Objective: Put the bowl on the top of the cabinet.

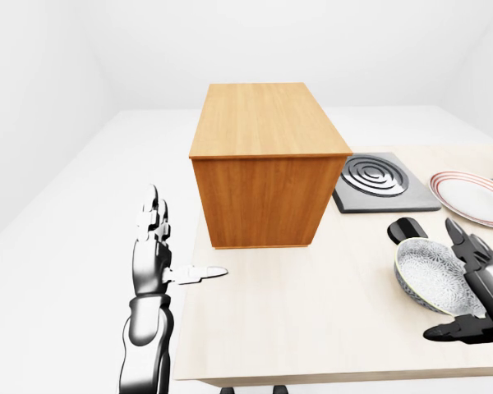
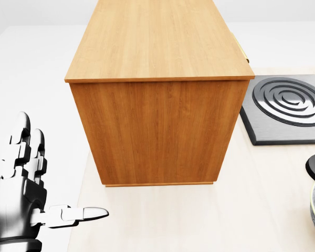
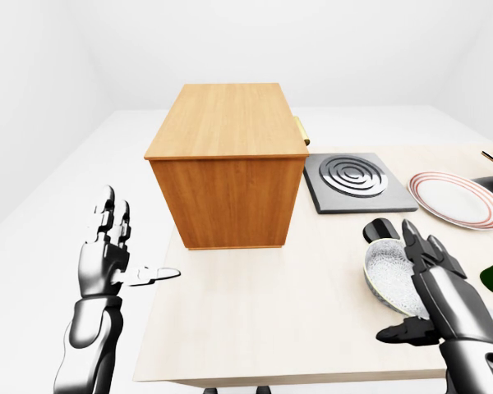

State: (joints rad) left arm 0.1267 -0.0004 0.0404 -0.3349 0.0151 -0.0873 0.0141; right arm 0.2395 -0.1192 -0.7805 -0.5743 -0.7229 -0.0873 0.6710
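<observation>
I see a pale wood desk [image 1: 312,320] in a plain white room, where my right robot hand [image 3: 431,300] grips the bowl [image 1: 431,275] right of the cabinet [image 1: 263,160], and my left robot hand [image 1: 158,258] is open beside the desk edge.

A pale wooden table [image 1: 312,328] fills the lower part of the left-eye view. On it lies a dark square hotplate [image 1: 382,182] with ringed coils. Just to the right of the hotplate sits a white plate [image 1: 474,197] with a red-striped rim, flat on the table. The hotplate and plate lie near each other, though I cannot tell whether they touch.
</observation>
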